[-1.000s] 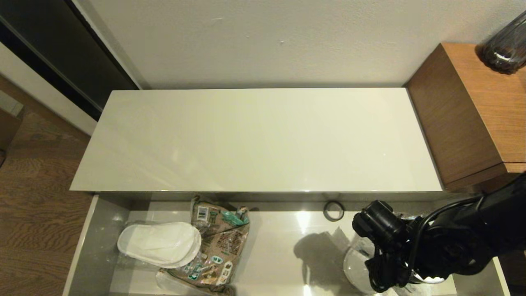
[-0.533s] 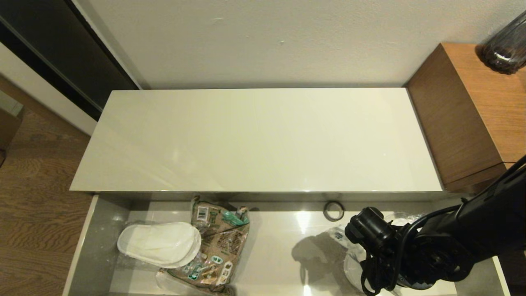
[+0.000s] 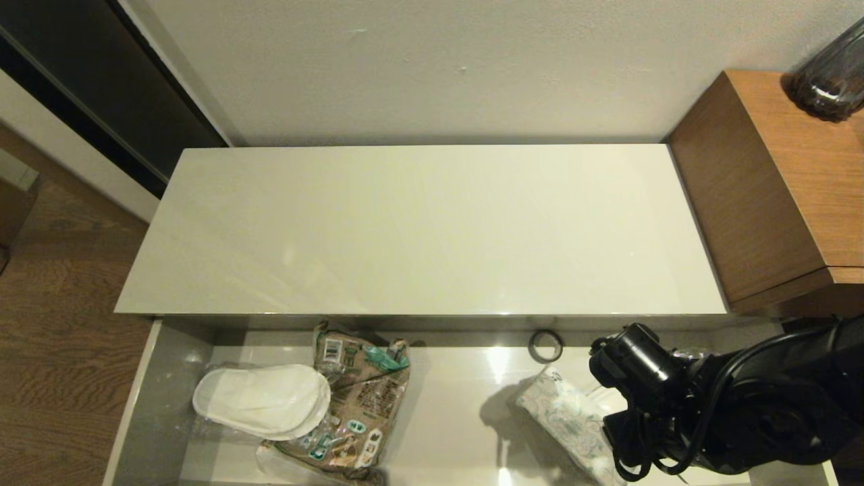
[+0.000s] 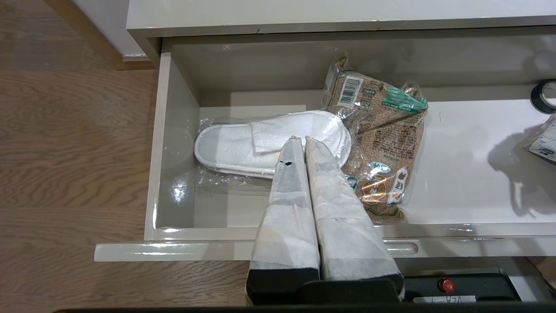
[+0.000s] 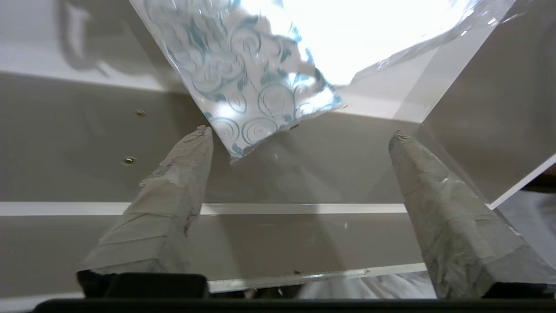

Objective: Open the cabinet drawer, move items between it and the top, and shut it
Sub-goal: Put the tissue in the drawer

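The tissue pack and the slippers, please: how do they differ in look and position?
The tissue pack bears blue swirl print; the slippers are plain white in clear plastic. The pack lies slanted at the right of the drawer, by the open right gripper; the slippers lie at its left end, beside a brown packet, with the shut left gripper over them. Both are soft, white and in the open drawer.

1. We see warm, even indoor light falling from above.
2. Glare spots shine on the drawer floor [image 3: 499, 364].
3. The right arm casts a soft shadow leftward.
4. In the right wrist view the patch beside the pack's print burns out white.
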Controlling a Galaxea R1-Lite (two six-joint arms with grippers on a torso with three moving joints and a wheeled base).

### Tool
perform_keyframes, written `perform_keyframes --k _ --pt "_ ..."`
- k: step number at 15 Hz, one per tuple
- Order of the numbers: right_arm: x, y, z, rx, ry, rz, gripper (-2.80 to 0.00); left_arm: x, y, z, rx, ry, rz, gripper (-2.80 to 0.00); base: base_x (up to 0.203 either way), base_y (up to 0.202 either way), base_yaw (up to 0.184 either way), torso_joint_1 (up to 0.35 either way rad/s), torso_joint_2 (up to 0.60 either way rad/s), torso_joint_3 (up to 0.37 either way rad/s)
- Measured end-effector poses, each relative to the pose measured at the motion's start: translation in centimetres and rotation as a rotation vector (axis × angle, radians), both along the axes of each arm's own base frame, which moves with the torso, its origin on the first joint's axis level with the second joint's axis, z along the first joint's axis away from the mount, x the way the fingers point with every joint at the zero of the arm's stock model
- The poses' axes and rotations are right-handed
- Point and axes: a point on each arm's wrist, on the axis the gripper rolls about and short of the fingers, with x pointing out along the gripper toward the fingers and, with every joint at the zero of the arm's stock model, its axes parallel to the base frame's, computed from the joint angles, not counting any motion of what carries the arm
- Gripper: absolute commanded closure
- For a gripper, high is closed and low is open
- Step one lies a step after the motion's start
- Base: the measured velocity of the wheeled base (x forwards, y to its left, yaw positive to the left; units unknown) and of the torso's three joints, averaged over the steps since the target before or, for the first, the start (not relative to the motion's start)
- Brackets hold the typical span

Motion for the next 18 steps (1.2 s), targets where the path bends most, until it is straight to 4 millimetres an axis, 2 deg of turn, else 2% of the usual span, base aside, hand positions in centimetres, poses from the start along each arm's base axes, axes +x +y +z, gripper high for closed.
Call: perform_keyframes --k 3,8,12,14,15,18 --pt "-0.9 -0.6 3.0 0.073 -0.085 -0.02 -2.8 0.0 0.0 0.0 0.0 0.0 0.0 0.0 0.0 0.0 0.0 0.0 0.0 0.0" --pt "-3.5 -2.5 7.8 0.201 -0.182 -0.131 -2.8 0.0 0.0 0.0 0.0 0.0 0.0 0.0 0.0 0.0 0.0 0.0 0.0 0.0" --pt "-5.9 -4.2 8.8 0.266 -0.192 -0.207 -2.8 0.0 0.0 0.0 0.0 0.0 0.0 0.0 0.0 0.0 0.0 0.0 0.0 0.0" --pt "-7.3 -5.2 7.9 0.286 -0.157 -0.237 -2.8 0.0 0.0 0.0 0.0 0.0 0.0 0.0 0.0 0.0 0.0 0.0 0.0 0.0" --pt "-8.0 -5.7 7.2 0.296 -0.137 -0.257 0.0 0.0 0.0 0.0 0.0 0.0 0.0 0.0 0.0 0.0 0.0 0.0 0.0 0.0" --pt "-9.8 -6.9 5.7 0.364 -0.109 -0.332 0.0 0.0 0.0 0.0 0.0 0.0 0.0 0.0 0.0 0.0 0.0 0.0 0.0 0.0"
